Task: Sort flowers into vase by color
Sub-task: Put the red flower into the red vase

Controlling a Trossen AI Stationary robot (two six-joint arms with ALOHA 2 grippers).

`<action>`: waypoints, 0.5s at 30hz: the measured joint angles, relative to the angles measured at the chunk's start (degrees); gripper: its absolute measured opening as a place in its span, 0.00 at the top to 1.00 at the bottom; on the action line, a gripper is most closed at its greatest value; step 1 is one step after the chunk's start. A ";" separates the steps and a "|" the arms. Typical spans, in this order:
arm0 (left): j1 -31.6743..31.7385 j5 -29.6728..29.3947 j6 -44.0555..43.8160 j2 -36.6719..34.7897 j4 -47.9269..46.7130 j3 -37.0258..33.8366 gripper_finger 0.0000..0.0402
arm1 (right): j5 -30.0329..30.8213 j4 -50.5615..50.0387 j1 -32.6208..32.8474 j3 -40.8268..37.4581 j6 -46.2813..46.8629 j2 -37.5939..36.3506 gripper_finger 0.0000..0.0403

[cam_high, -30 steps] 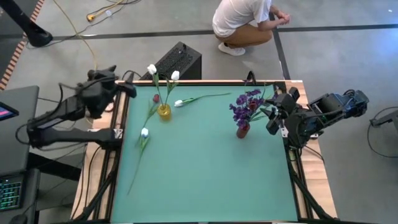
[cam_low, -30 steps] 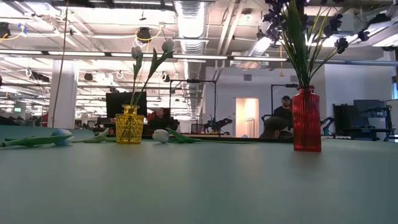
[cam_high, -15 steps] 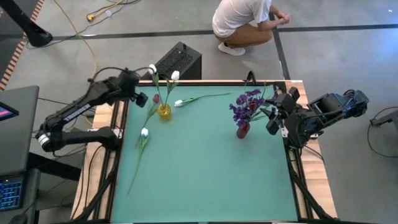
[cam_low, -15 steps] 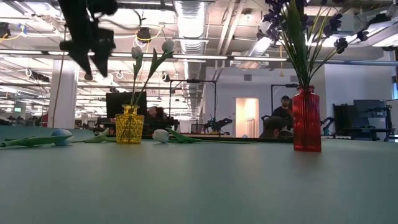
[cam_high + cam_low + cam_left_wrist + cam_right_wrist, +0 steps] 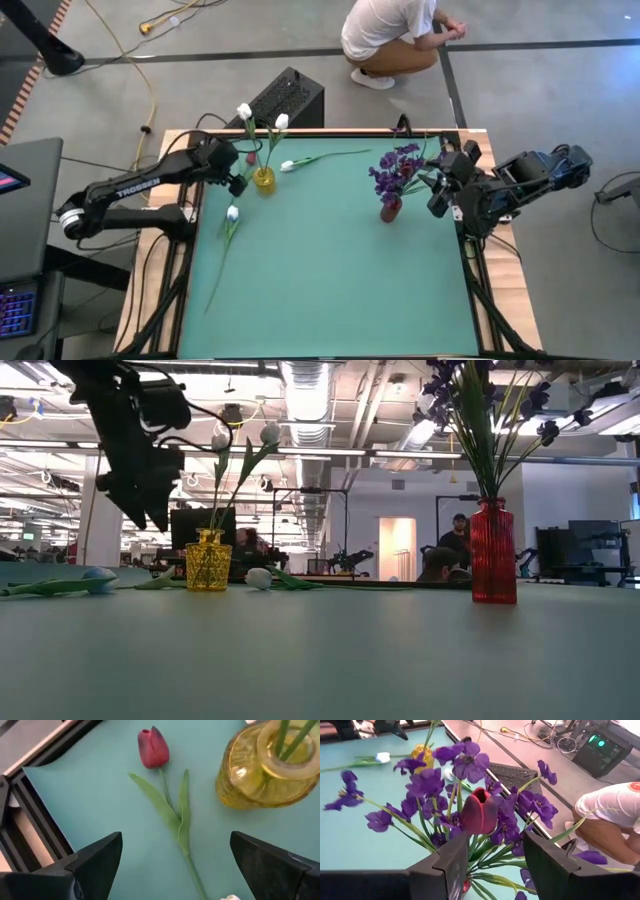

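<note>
A dark red tulip [image 5: 153,747] lies flat on the green table [image 5: 330,290], just left of the yellow vase [image 5: 263,180]. That vase holds two white tulips [image 5: 282,121]. My left gripper [image 5: 175,870] hangs open above this tulip's stem, pointing steeply down. Two more white tulips [image 5: 232,212] [image 5: 287,166] lie on the table. The red vase [image 5: 390,210] holds the purple spray [image 5: 398,168] and a dark red tulip [image 5: 479,810]. My right gripper [image 5: 492,865] stands open close beside that bunch, at the table's right edge.
A person [image 5: 395,30] crouches on the floor beyond the far edge. A black box [image 5: 285,100] stands at the far edge behind the yellow vase. The near half of the table holds only the long stem [image 5: 215,280] of one lying white tulip.
My left gripper has swung in from beyond the table's left edge, sunk and tipped downward toward the yellow vase. It now hangs over the lying red tulip. Its fingers have stayed open. The flowers and vases have not moved.
</note>
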 joint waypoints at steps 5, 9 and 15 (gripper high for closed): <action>-1.31 1.49 -1.69 0.52 -0.68 -0.02 0.11 | -0.11 -0.06 -0.56 -0.76 -0.26 0.04 0.47; -1.46 7.15 -4.30 3.25 -1.77 -0.02 0.11 | -0.11 0.06 -1.28 -0.76 -0.37 0.02 0.47; -3.59 5.32 -6.21 9.05 -4.41 -0.12 0.11 | -0.11 0.05 -1.75 -0.76 -0.37 0.02 0.47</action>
